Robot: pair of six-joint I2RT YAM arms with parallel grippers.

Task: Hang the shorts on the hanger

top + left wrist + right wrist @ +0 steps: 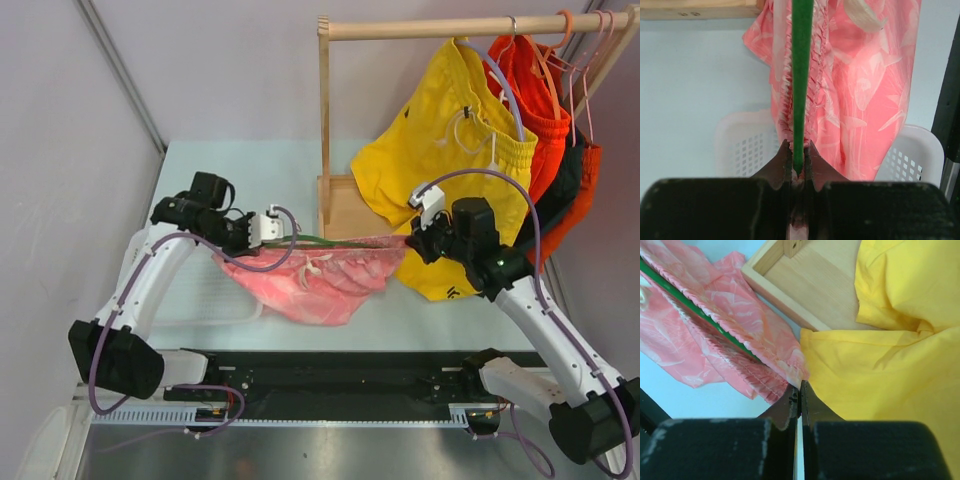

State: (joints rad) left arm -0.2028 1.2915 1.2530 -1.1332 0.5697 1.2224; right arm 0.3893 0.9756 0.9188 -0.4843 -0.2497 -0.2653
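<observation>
The pink mottled shorts (pixel 310 275) hang stretched between my two grippers above the table, with their waistband gathered along the green hanger (pixel 320 239). My left gripper (pixel 283 228) is shut on the hanger's bar (pixel 802 75) with pink fabric (pixel 860 90) pinched beside it; the wrist view shows the tips (pixel 798 155) closed round both. My right gripper (pixel 413 243) is shut on the far end of the waistband (pixel 740 305), with tips (pixel 800 387) together on the fabric edge. The green bar (pixel 700 310) runs inside the waistband there.
A wooden rack with rail (pixel 450 27) and tray base (pixel 345 205) stands behind. Yellow shorts (pixel 450 140) and orange-red shorts (pixel 535 100) hang on it, the yellow pair right beside my right gripper (pixel 890 365). A white perforated basket (pixel 215 300) lies under the left arm.
</observation>
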